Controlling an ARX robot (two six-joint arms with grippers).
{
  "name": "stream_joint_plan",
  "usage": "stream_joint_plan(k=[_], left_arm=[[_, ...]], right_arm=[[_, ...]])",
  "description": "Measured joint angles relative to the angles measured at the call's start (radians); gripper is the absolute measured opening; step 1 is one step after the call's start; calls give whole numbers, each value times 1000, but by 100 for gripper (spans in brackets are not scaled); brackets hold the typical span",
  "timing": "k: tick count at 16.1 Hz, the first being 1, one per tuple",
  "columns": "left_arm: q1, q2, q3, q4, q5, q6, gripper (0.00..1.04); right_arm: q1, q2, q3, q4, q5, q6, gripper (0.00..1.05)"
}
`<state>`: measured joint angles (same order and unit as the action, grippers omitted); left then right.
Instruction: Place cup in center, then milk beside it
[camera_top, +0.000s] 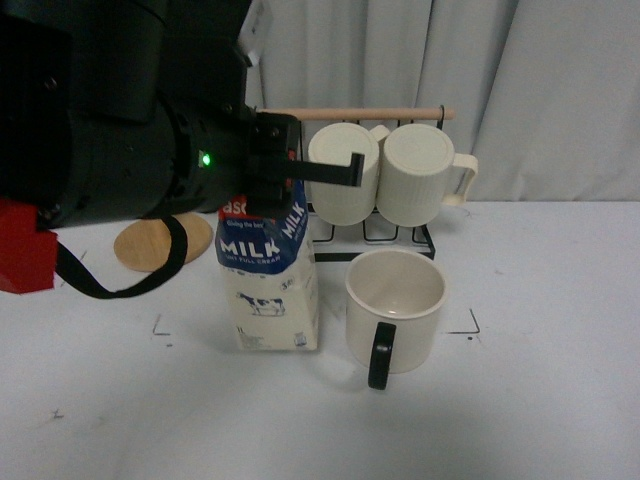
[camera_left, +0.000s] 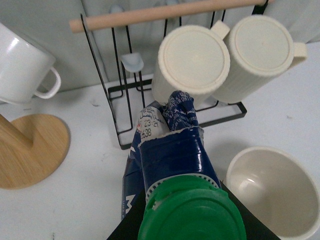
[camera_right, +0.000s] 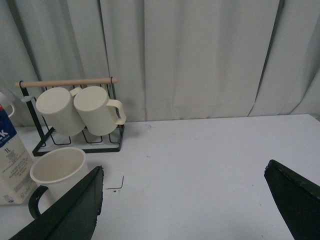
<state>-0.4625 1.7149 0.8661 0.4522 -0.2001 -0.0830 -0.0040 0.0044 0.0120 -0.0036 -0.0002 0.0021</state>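
Observation:
The milk (camera_top: 268, 290), a blue and cream carton with a green cap (camera_left: 192, 212), stands upright with its base at the table's surface. It is just left of the cup, with a small gap between them. The cup (camera_top: 395, 300) is a wide cream mug, mouth up, its black handle (camera_top: 381, 355) turned toward me. My left gripper (camera_top: 285, 185) is shut on the milk's top, and the cap is outside its black fingers (camera_left: 125, 232). My right gripper (camera_right: 182, 205) is open above bare table, to the right of the cup (camera_right: 57, 170) and the milk (camera_right: 10, 155).
A black wire rack (camera_top: 375, 235) with a wooden bar holds two cream ribbed mugs (camera_top: 385, 175) right behind the cup. The round base of a wooden mug stand lies at the back left, with a white mug (camera_left: 20, 67) near it. Black corner marks (camera_top: 465, 325) frame the middle.

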Motion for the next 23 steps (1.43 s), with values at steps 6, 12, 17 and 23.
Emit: stream_joint_plan(k=[6, 12, 17, 23], left_arm=[[-44, 43, 0, 51, -32, -19, 20], [-64, 43, -25, 80, -28, -27, 48], [-52, -135, -72, 77, -29, -147, 100], [53, -693, -405, 69, -209, 25, 62]], right_arm=[[0, 0, 0, 0, 0, 0, 98], [0, 0, 0, 0, 0, 0, 98], [0, 0, 0, 0, 0, 0, 98], [0, 0, 0, 0, 0, 0, 98]])
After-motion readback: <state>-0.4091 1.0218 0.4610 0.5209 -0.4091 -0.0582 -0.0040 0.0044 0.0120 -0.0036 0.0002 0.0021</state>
